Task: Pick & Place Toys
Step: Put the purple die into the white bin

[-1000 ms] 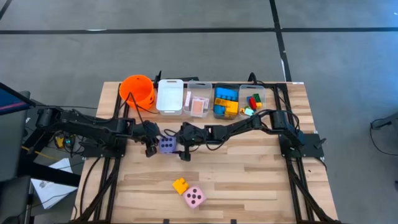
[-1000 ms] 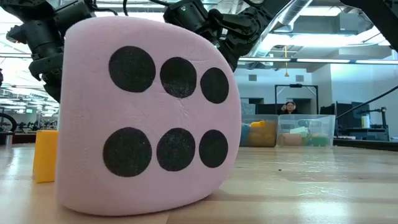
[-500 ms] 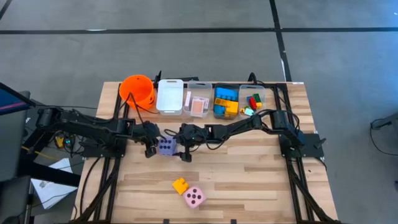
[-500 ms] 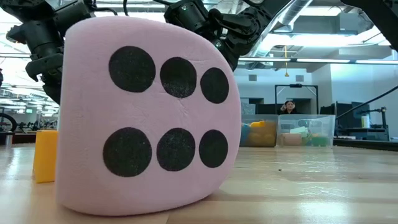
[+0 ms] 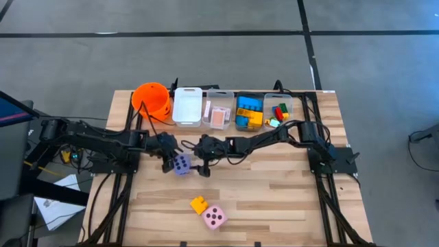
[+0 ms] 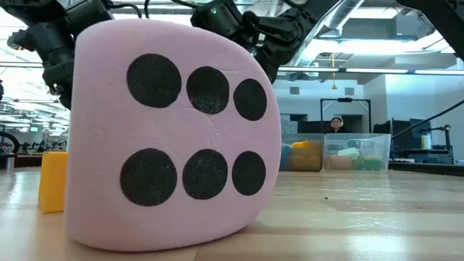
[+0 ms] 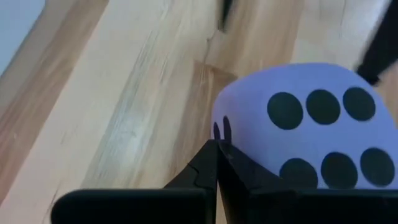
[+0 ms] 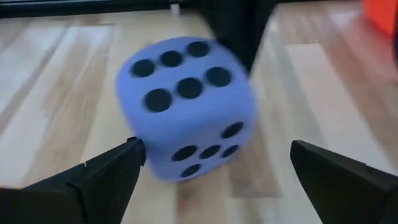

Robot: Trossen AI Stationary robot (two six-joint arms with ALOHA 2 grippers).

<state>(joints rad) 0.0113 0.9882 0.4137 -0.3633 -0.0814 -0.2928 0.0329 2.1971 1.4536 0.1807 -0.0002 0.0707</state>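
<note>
Both my arms are dark, nearly black, built of chunky jointed segments with black cables looping alongside them. The left arm (image 5: 103,140) comes in from nine o'clock on a black frame base; the right arm (image 5: 274,137) from three o'clock, mounted on a matching black bracket (image 5: 333,159). From table height I see a small green light on one upper housing (image 6: 214,11). My left gripper (image 7: 216,174) ends in matte black, angular fingers meeting along a straight seam. My right gripper (image 8: 214,180) has broad, wedge-shaped black fingers (image 8: 106,177) with flat inner faces.
</note>
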